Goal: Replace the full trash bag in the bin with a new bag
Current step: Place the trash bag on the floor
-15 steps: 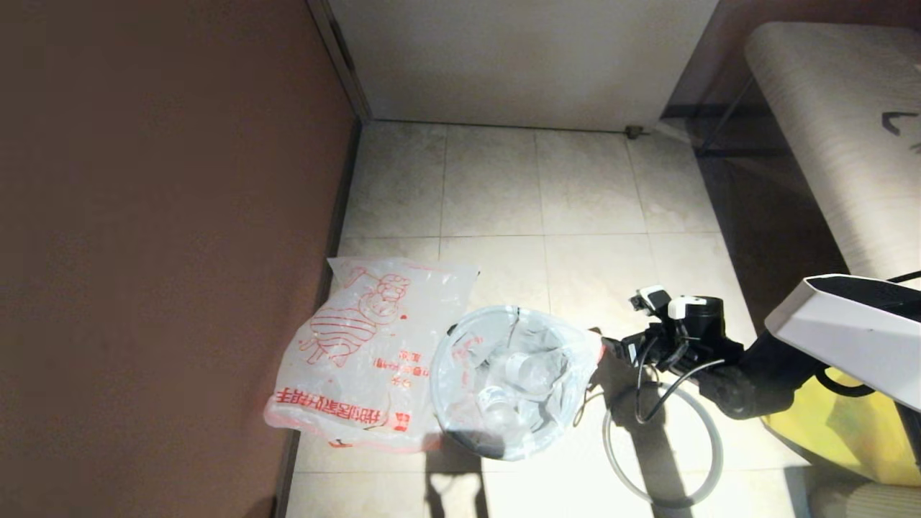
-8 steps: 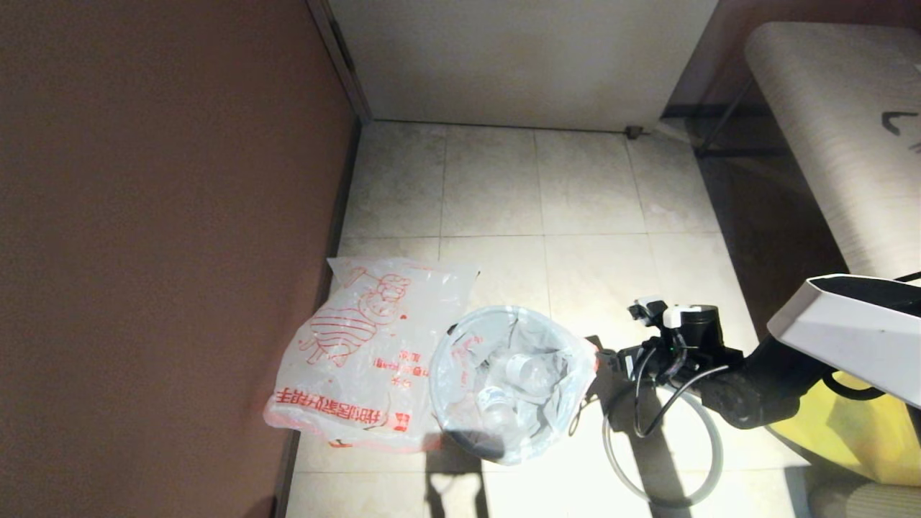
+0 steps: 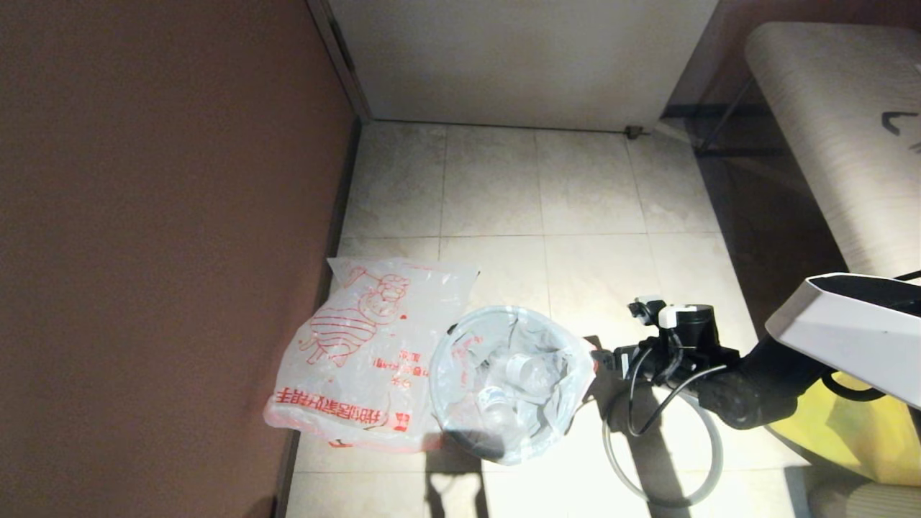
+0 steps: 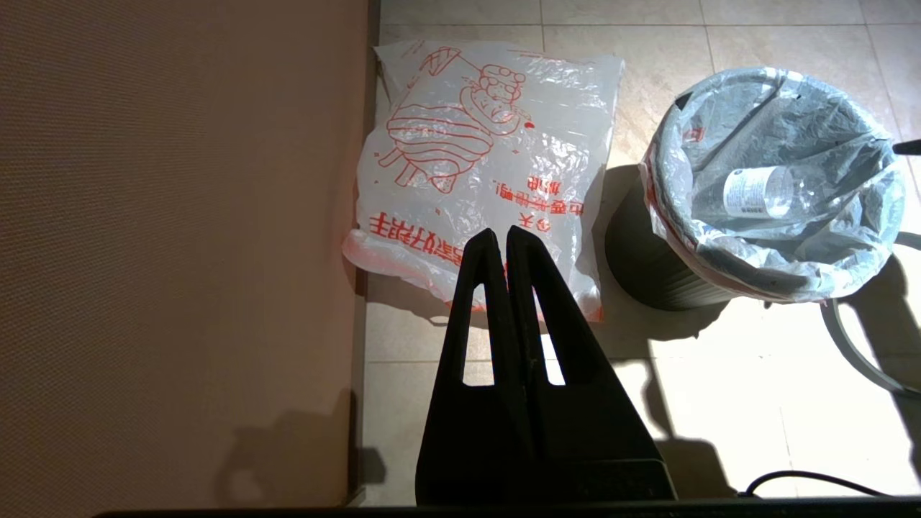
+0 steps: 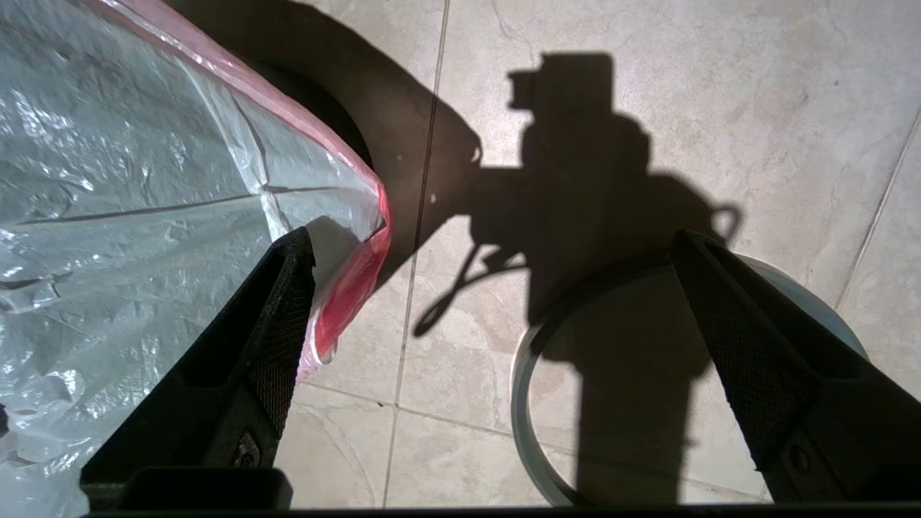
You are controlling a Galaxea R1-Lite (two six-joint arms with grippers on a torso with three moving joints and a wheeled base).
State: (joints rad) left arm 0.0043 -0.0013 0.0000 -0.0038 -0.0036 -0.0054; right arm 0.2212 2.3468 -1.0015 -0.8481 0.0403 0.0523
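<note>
The full trash bag (image 3: 511, 381) lines the black ribbed bin (image 4: 647, 266), its skin folded over the rim and clear bottles (image 4: 755, 191) lying inside. Flat on the tiles beside the bin, against the wall, lies the new bag (image 3: 367, 345) with its red striped figure (image 4: 439, 137). My right gripper (image 3: 603, 360) hangs open at the bin's right side; in the right wrist view it (image 5: 491, 236) has one finger against the bag's red-edged lip (image 5: 360, 273). The grey hoop (image 5: 519, 381) lies on the floor under that arm. My left gripper (image 4: 501, 234) is shut and empty above the new bag's near edge.
A brown wall (image 3: 144, 252) runs close along the left of the new bag. A big yellow bag (image 3: 856, 432) sits at the right behind my right arm, and a pale bench (image 3: 842, 144) stands further back. Open tiled floor (image 3: 540, 194) stretches beyond the bin.
My right gripper has moved a little left toward the bin's right rim. The bags and the hoop have stayed put.
</note>
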